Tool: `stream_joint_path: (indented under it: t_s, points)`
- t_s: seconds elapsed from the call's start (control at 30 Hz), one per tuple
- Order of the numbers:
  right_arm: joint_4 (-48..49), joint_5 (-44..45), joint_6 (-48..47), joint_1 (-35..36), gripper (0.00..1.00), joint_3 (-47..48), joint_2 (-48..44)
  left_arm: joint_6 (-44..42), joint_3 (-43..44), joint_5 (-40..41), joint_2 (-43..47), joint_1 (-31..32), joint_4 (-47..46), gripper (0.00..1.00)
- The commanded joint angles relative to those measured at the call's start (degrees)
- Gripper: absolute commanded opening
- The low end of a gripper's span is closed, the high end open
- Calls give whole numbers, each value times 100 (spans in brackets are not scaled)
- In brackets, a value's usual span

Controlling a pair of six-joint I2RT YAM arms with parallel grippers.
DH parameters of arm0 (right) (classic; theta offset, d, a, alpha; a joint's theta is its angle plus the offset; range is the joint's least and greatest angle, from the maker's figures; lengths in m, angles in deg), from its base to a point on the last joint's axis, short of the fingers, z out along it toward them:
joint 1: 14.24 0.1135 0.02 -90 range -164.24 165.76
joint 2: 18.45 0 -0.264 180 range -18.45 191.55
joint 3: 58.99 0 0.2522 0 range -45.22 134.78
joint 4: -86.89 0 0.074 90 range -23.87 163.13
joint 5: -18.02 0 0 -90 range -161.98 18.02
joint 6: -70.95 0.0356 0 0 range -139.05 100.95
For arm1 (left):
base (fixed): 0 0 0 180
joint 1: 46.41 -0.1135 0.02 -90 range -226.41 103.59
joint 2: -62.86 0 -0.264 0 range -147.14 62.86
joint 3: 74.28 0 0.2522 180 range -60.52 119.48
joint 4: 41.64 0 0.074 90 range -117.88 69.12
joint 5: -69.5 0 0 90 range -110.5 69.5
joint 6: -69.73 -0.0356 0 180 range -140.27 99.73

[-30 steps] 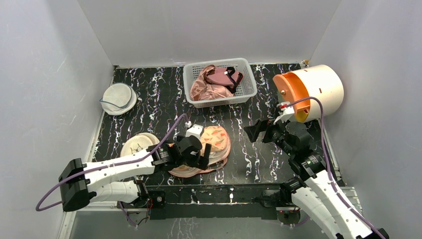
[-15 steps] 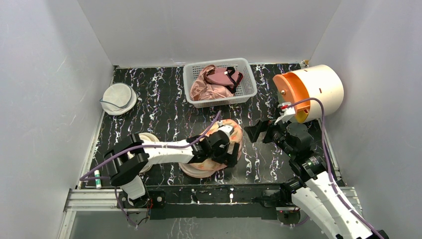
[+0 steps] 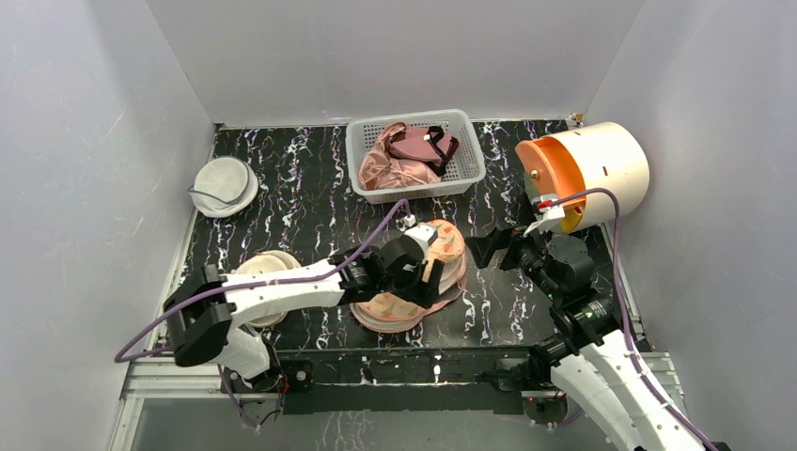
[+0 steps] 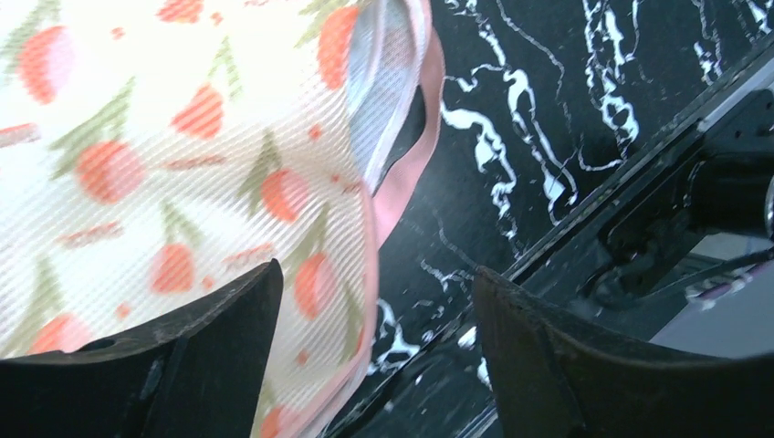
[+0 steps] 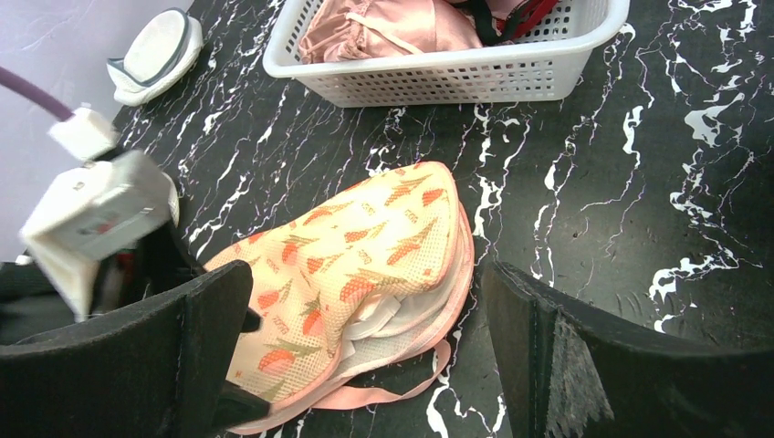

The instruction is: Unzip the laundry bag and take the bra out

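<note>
The laundry bag (image 3: 442,246) is peach-orange with red-green motifs and pink edging. It lies on the black marbled table, between the arms. My left gripper (image 3: 418,282) is over its near half, jaws open. In the left wrist view (image 4: 376,283) the bag's pink edge (image 4: 388,205) runs between the spread fingers. In the right wrist view the bag (image 5: 365,242) gapes along its near edge. A white strip of fabric (image 5: 370,318) shows in the gap. The bra's cups are hidden. My right gripper (image 3: 484,246) is open, just right of the bag, and holds nothing.
A white basket (image 3: 470,174) at the back holds a pink garment and a maroon bra. An orange-and-cream drum (image 3: 587,169) lies at the right. A round white pouch (image 3: 224,185) is back left. A cream pouch (image 3: 263,268) lies under my left arm. The metal rail (image 3: 423,362) borders the front.
My left arm swung right across the table and the bag slid right with it, towards my right gripper. The right arm barely moved.
</note>
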State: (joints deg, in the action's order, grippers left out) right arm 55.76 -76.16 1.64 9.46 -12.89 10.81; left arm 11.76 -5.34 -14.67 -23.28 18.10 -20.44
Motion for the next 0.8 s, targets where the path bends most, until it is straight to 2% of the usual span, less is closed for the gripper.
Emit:
stream_joint_path:
  t_s: [0.0,0.07,0.3,0.43,0.5,0.77]
  points:
    - [339,111,-28,-12,98,17,-11,-242,161,534,628,68,1406,70]
    - [339,125,-30,-7,98,9,5,-299,345,881,541,208,1856,67]
    - [287,133,-14,-7,98,49,19,-514,1197,2253,-533,746,2635,72]
    - [261,155,14,-7,98,52,-18,-685,1513,2587,-1019,799,2415,60]
    - [245,191,26,-6,98,61,-41,-773,1653,2643,-1199,800,2222,58]
    - [164,459,75,-7,98,81,-247,-466,1866,2756,-1685,801,1569,64]
